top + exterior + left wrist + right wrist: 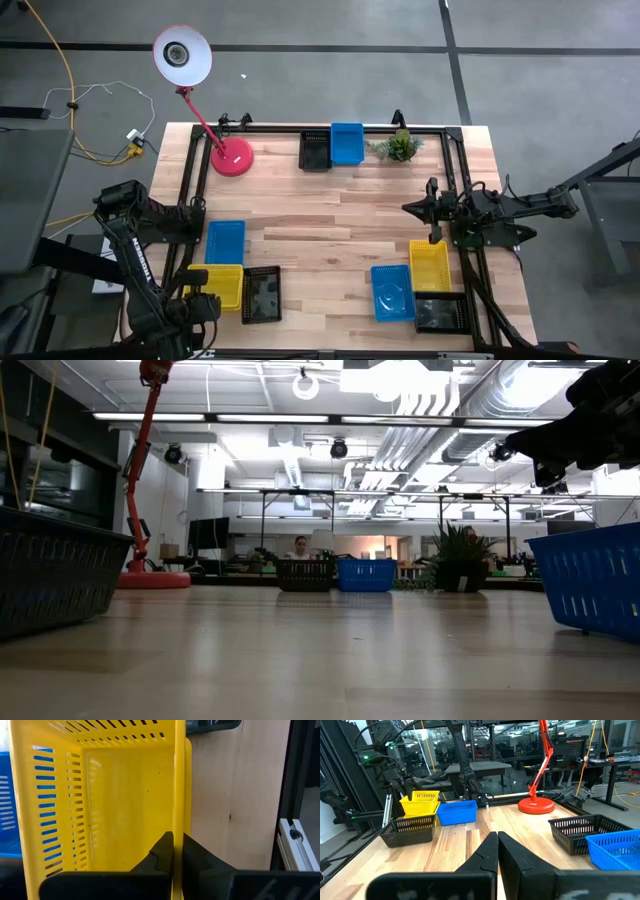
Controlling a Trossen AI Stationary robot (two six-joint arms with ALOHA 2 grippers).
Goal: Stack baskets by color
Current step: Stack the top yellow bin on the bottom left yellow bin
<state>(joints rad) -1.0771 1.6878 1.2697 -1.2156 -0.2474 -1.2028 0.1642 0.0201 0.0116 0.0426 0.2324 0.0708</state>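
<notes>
Yellow basket (125, 795) wall (thin) inside left gripper (173, 851)

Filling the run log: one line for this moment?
left pincer: shut on yellow basket wall | right pincer: shut, empty, above table | stacks: yellow on yellow at left

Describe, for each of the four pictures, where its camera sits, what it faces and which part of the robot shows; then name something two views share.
High view: overhead, looking straight down on the table; both arms show.
Low view: table-top height, looking across to the room; one arm shows at upper right.
Left wrist view: on the left arm; left gripper shut on the yellow basket wall.
Right wrist view: on the right arm; right gripper shut, empty, facing across the table.
Shared: the pink lamp shows in high and right wrist views.
</notes>
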